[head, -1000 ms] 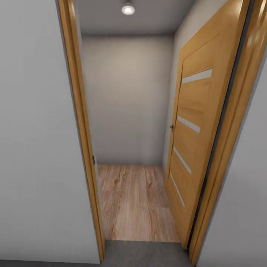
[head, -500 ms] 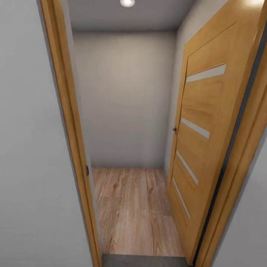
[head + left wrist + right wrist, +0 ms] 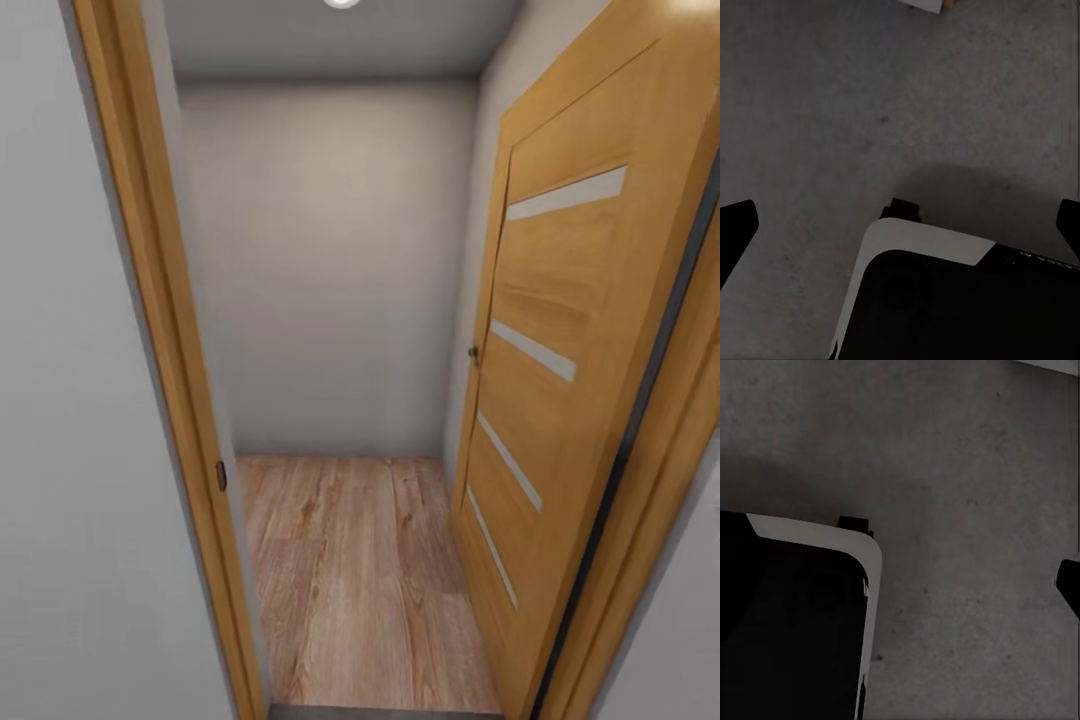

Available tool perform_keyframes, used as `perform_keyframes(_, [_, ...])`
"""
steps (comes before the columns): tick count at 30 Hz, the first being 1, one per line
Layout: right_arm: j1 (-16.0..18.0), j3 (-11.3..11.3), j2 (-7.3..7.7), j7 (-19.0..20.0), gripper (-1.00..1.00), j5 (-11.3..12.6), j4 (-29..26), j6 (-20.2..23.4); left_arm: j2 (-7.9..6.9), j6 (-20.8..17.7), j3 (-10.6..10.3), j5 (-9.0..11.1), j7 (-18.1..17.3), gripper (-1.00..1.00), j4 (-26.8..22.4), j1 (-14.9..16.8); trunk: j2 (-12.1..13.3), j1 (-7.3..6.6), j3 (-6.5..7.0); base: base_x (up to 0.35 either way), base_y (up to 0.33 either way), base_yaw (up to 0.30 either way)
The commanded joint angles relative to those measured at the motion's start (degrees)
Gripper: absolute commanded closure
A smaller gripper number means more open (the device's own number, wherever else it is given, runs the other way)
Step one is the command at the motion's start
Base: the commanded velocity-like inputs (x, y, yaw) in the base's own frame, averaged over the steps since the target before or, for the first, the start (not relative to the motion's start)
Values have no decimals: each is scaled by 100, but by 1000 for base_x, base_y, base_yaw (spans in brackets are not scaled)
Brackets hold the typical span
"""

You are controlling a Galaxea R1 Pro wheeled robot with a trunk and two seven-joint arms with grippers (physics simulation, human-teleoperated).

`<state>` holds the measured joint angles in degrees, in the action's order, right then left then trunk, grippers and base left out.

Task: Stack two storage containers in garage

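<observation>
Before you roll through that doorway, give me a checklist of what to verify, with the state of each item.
1. Door swung open out of the way: ok, it stands against the right side of the opening.
2. Path ahead: ok, the wood plank floor past the threshold shows no obstacle up to the back wall.
3. Clearance to the left door frame: cannot tell, the frame is close at the picture's left.
4. Left gripper holding anything: ok, fingers spread wide, only my own base and grey concrete floor between them.
5. Right gripper holding anything: cannot tell, one fingertip shows.
6. Room beyond has space to turn: cannot tell, the wall is near.
</observation>
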<state>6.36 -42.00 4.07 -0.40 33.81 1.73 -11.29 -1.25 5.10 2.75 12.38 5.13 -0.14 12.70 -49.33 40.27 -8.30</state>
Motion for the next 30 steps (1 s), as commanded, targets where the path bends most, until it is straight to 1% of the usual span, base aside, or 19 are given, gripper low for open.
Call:
perform_keyframes(1, [5,-46,-3,-4,-100,29,12,-22,1,19,28,9,9,-100,5,5,-6,1,-8,4,-215,0])
perform_keyframes(14, [5,-46,-12,-4,-100,34,12,-22,-11,15,30,10,14,-100,5,5,-6,1,-8,1,-247,0])
perform_keyframes(22, [5,-46,-22,-4,-100,37,12,-15,-24,25,32,10,19,-100,5,5,-6,1,-8,1,-38,0])
perform_keyframes(30, [5,-46,-17,-13,-100,31,12,-20,-42,-25,32,10,33,-100,5,5,-6,1,-8,288,0,0])
